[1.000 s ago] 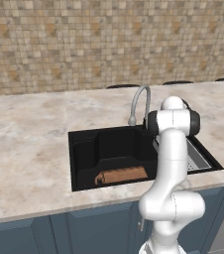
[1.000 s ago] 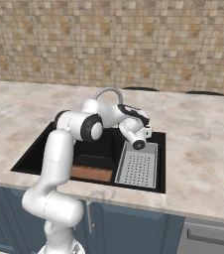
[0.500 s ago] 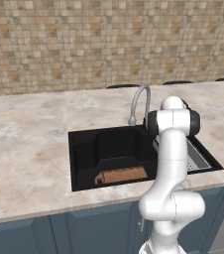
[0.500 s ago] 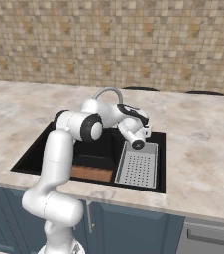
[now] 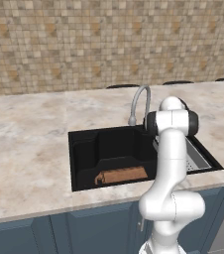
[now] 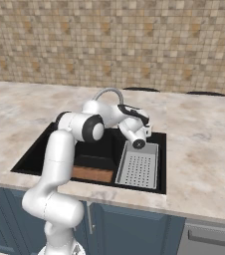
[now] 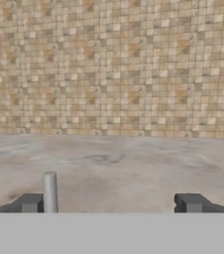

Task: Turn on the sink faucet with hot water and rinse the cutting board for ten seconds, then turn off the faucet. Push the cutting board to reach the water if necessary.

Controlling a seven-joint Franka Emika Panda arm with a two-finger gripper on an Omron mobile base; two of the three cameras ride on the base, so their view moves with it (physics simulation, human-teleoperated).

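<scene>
Board [image 5: 121, 176]: we see it lying flat in the sink [image 5: 84, 154], at the front, same spot as before.
Tap [image 5: 140, 103]: it stands behind the sink, not moved.
Gripper [image 7: 110, 203]: we see its fingers spread wide, holding nothing, by the tap's thin grey post [image 7: 50, 191].
Change: we see little; the arm has shifted slightly.

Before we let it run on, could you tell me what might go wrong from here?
The open gripper sits beside a slim grey upright, probably the sink faucet handle; closing off-centre could miss it. The cutting board lies at the sink front, away from the spout, so water may miss it.
</scene>
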